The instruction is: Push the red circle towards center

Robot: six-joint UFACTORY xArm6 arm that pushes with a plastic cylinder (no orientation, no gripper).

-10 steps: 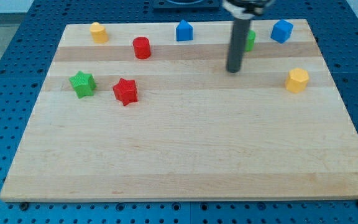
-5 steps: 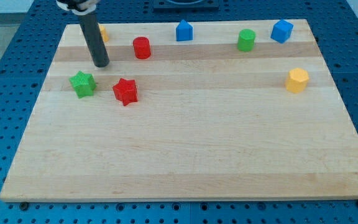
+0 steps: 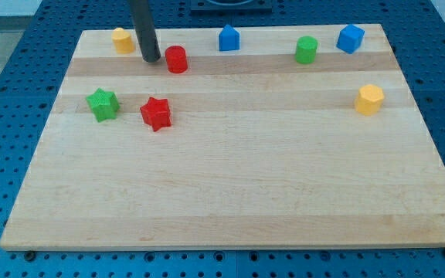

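The red circle block (image 3: 176, 59) stands near the view's top, left of the middle of the wooden board (image 3: 230, 185). My tip (image 3: 151, 59) rests on the board just left of it, a small gap between them. The rod rises straight up out of the view's top. The yellow block (image 3: 122, 39) is up and to the left of my tip.
A red star (image 3: 156, 113) and a green star (image 3: 103, 103) lie below my tip. A blue block (image 3: 229, 38), a green circle (image 3: 307, 49) and another blue block (image 3: 350, 38) line the top edge. A yellow block (image 3: 369, 100) sits at the right.
My tip swept from the right side of the board to its left, then moved up and right to stand beside the red circle. No block has moved.
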